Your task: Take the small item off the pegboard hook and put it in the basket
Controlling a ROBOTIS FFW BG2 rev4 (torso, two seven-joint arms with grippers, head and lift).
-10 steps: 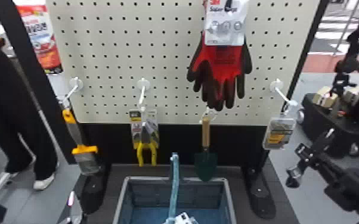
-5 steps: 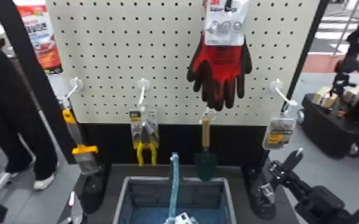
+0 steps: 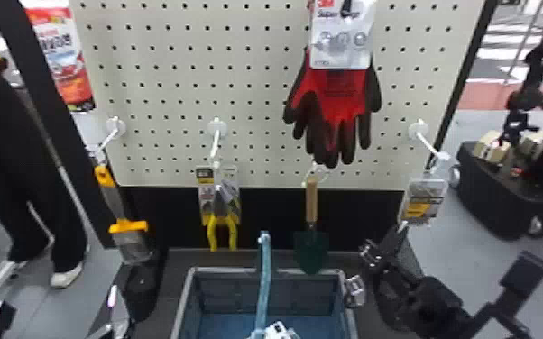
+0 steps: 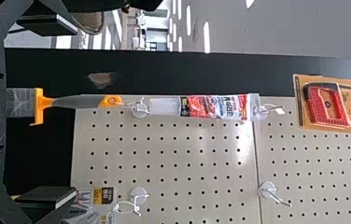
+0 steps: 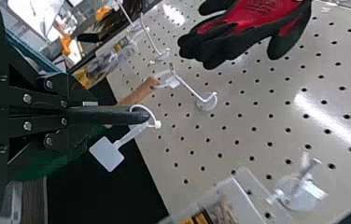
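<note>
1. Change: the right gripper (image 3: 401, 229) is further inward than in both earlier head view frames. It has travelled from the outer right toward the pegboard (image 3: 257, 85), and its fingertips now stand below and to the left of the small package (image 3: 424, 200), near the basket's right edge. The package hangs in the same place as before. The left gripper (image 3: 55, 304) holds nearly the same position at the lower left.

2. Orientation: the long axis of the package runs close to vertical in the head view – the top leans slightly to the right, the lower end points down and a little left. Its printed front faces the head camera.

3. Location: the package hangs from the right-hand hook (image 3: 427, 142), beside the trowel (image 3: 312, 243) and outside the basket (image 3: 185, 297). In the right wrist view, part of it shows near the right gripper. The fingertips are not in contact with it.

4. Right gripper state: its fingers are pressed together. A thin white loop (image 5: 141, 107) encircles the tip, with a square white tag (image 5: 107, 154) attached – the package is not in its grasp.

5. Left gripper state: its two fingers stand wide apart in the left wrist view, with nothing gripped. The scraper (image 4: 71, 101) and the pliers pack (image 4: 102, 196) lie beyond them, both apart from the basket.
</note>
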